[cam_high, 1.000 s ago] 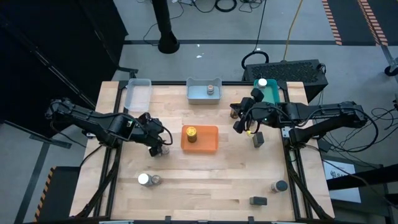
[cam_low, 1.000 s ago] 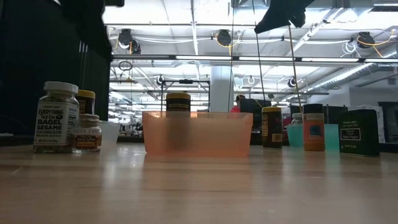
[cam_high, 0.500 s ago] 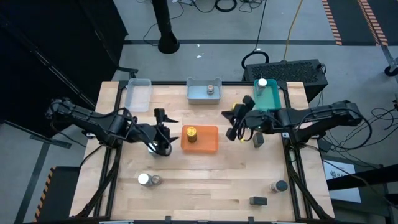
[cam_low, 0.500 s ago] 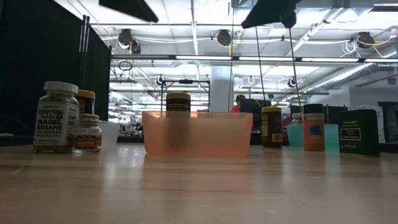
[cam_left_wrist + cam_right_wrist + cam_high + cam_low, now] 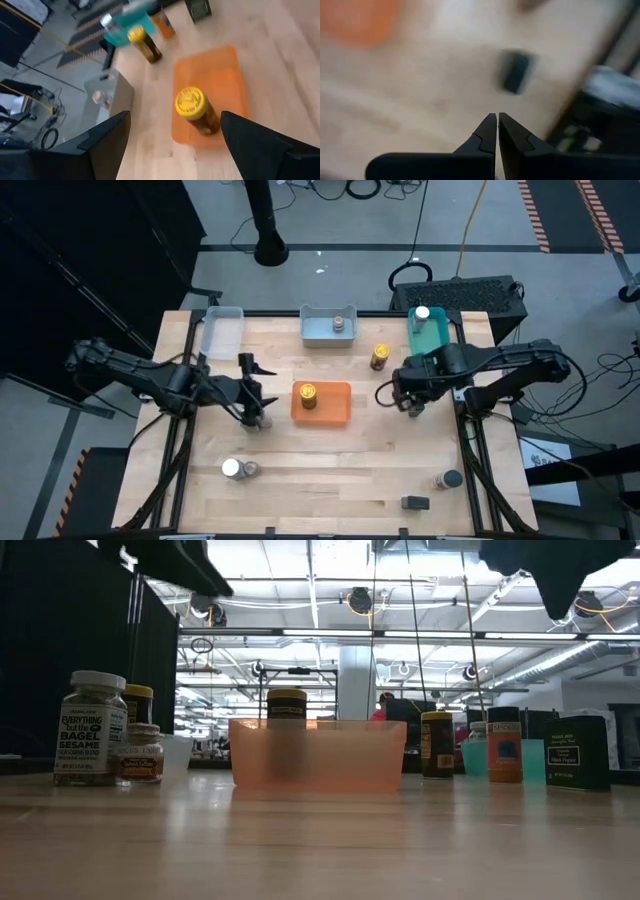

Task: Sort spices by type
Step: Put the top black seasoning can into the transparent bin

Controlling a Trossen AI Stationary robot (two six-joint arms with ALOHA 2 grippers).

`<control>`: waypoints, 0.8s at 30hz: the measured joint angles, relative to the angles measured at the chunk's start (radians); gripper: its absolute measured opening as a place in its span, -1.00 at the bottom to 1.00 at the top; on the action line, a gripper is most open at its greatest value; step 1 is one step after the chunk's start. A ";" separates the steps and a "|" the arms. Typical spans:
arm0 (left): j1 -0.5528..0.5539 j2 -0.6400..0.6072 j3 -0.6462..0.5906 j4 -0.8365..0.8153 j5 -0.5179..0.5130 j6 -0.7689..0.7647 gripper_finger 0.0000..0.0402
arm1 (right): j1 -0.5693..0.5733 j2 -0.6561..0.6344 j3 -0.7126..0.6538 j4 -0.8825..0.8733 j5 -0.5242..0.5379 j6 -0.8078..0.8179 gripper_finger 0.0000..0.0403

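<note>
While the left claw (image 5: 252, 385) hangs with fingers spread wide and empty beside the shallow orange plastic tray (image 5: 335, 412), a yellow-lidded amber spice jar (image 5: 308, 395) stands upright inside that tray (mid-table). Another yellow-lidded jar (image 5: 380, 357) stands on the wooden table (image 5: 330, 470) near the teal tray (image 5: 437, 338). Right claw (image 5: 412, 402), pinched closed, holds nothing.

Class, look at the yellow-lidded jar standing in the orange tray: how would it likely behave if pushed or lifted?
The yellow-lidded jar is tall and narrow, so a push near its lid would probably tip it. Being round, it would likely roll once down, though the orange tray walls should stop it. Its smooth sides may be slippery, so a grip low on the body seems safest.
</note>
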State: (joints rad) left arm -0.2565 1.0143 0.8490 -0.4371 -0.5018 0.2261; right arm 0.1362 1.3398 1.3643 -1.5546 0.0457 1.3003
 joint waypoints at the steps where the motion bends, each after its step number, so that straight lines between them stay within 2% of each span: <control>1: 0.000 -0.022 0.000 0.008 0.000 0.005 0.57 | 0.003 -0.023 -0.020 0.047 -0.014 -0.047 -1.00; 4: 0.000 -0.074 0.003 0.030 0.000 0.012 0.57 | -0.014 -0.057 -0.047 0.132 -0.027 -0.085 -1.00; 10: 0.000 -0.115 0.002 0.000 0.000 -0.009 0.57 | -0.072 -0.059 -0.057 -0.021 -0.046 -0.032 -0.86; 16: 0.000 -0.113 0.002 -0.014 -0.003 0.004 0.57 | -0.137 -0.061 -0.095 0.012 -0.046 -0.083 -0.53; 24: 0.000 -0.113 0.002 -0.014 -0.007 0.017 0.57 | -0.211 -0.061 -0.276 0.050 -0.109 -0.134 -0.10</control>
State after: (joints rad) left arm -0.2565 0.9009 0.8505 -0.4507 -0.5087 0.2428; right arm -0.0748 1.2786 1.0880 -1.5048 -0.0636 1.1662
